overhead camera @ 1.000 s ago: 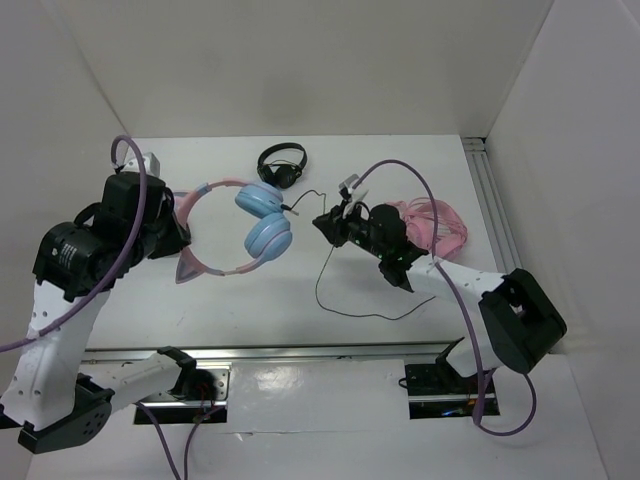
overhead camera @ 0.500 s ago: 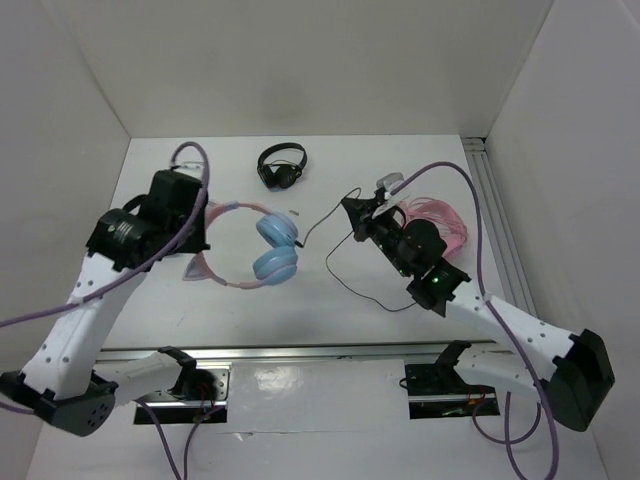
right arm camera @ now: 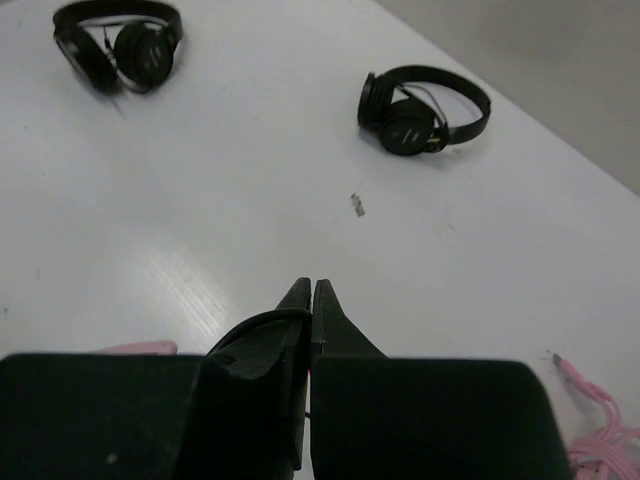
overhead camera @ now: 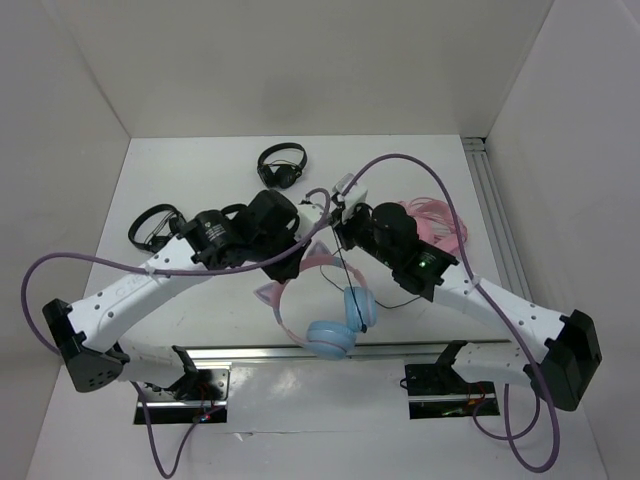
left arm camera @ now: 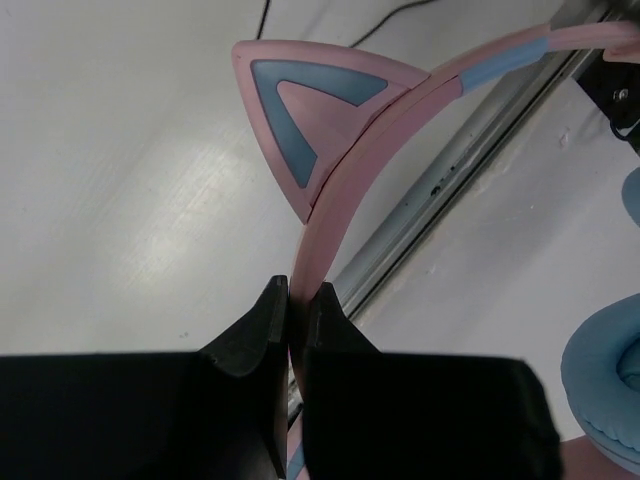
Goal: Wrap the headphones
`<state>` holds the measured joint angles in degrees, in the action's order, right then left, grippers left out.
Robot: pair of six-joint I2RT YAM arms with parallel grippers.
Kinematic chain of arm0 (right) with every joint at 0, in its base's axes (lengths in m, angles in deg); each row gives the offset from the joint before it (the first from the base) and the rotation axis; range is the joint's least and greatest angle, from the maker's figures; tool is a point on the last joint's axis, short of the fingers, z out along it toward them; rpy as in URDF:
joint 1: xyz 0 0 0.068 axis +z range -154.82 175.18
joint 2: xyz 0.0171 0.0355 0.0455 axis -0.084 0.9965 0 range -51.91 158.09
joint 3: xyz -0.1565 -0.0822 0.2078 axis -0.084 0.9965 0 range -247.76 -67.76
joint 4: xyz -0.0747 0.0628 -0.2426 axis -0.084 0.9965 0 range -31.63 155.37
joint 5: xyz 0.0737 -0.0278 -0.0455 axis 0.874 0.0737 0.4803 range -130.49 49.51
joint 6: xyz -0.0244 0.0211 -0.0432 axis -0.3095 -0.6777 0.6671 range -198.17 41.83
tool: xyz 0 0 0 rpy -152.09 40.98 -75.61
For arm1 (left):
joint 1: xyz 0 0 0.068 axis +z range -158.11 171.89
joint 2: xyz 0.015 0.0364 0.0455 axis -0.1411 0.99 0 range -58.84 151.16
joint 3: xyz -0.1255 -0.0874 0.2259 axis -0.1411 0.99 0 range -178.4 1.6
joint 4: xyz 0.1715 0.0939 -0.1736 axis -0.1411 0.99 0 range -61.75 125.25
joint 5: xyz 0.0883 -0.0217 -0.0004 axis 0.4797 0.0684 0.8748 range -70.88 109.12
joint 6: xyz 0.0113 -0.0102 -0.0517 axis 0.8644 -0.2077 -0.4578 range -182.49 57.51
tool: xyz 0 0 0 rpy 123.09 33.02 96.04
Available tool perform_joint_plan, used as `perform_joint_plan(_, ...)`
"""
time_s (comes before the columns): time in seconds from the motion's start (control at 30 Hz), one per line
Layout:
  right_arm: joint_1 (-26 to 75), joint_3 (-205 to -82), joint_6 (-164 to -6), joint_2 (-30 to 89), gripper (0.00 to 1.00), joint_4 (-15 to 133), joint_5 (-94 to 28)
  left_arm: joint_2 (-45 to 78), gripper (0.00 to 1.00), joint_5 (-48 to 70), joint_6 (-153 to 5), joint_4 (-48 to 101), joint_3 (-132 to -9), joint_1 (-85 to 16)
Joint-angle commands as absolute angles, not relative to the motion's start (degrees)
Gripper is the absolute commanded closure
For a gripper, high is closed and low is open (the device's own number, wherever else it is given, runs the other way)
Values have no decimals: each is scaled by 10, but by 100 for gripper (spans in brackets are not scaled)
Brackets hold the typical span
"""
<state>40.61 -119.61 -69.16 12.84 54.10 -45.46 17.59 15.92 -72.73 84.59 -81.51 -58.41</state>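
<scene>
Left wrist view: left jaws clamped on pink headband (left arm camera: 318, 225), just below cat ear (left arm camera: 310, 110). Right jaws pinched shut on thin black cable (right arm camera: 255, 322). Headphones (overhead camera: 330, 335) hang centre, over near edge of desk (overhead camera: 230, 315). Risks: thin cable slipping from pinch; close-crossed arms colliding; cable snagging ear cups.

— Where are the headphones (overhead camera: 322, 318)?
— Toward 6 o'clock. The left gripper (overhead camera: 298, 258) is at the pink band.
— The cable (overhead camera: 345, 275)?
— It runs up to the right gripper (overhead camera: 341, 232), mid-table.
— Others?
— A black pair (overhead camera: 282, 165) at 12 o'clock and a second black pair (overhead camera: 152, 226) at 9.
</scene>
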Motion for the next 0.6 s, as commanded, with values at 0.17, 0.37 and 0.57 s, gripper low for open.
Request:
perform_joint_plan(0.17,403,-1202,-682,163,100,547,-451,95,100,182,-676,799,-858,-600)
perform_joint_plan(0.37,403,-1185,-694,169,100,523,-431,49,100,280,-693,765,-858,-600)
perform_joint_plan(0.57,403,-1179,-705,169,100,512,-426,23,100,305,-705,754,-864,-600)
